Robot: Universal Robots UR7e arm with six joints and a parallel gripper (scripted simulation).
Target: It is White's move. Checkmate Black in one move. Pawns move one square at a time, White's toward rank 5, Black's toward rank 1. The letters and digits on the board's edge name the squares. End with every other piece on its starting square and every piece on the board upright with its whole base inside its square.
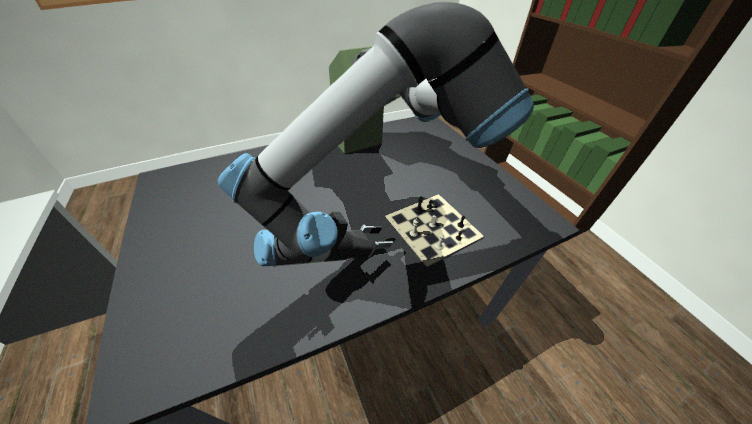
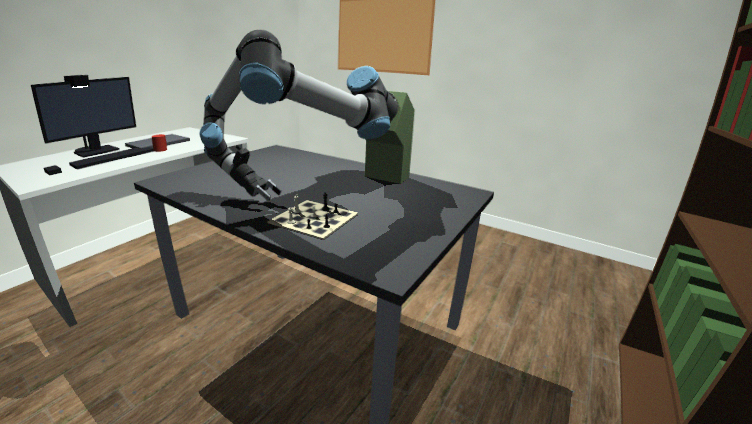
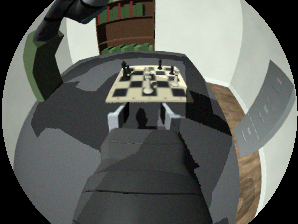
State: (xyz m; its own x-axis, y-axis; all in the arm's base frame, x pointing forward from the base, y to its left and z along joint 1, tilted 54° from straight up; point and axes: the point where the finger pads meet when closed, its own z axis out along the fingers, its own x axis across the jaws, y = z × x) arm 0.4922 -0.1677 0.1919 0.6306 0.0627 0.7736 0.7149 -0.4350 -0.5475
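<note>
A small cream and black chessboard (image 1: 471,238) (image 2: 344,215) (image 3: 120,94) lies on the dark table (image 1: 210,294) (image 2: 410,252). Several white and black pieces stand on it, among them a white piece (image 1: 414,227) (image 3: 149,87) near the board's side facing the gripper and a tall black piece (image 1: 420,203) (image 2: 325,199) at the far edge. My gripper (image 1: 378,235) (image 2: 266,190) (image 3: 141,113) is open and empty. It points almost level at the board from just off its near edge, low over the table.
The arm's green base block (image 1: 363,134) (image 2: 390,142) stands at the back of the table. A bookshelf (image 1: 595,94) (image 2: 700,273) with green books stands close beyond the board. A white desk (image 2: 31,173) with a monitor stands off to the side.
</note>
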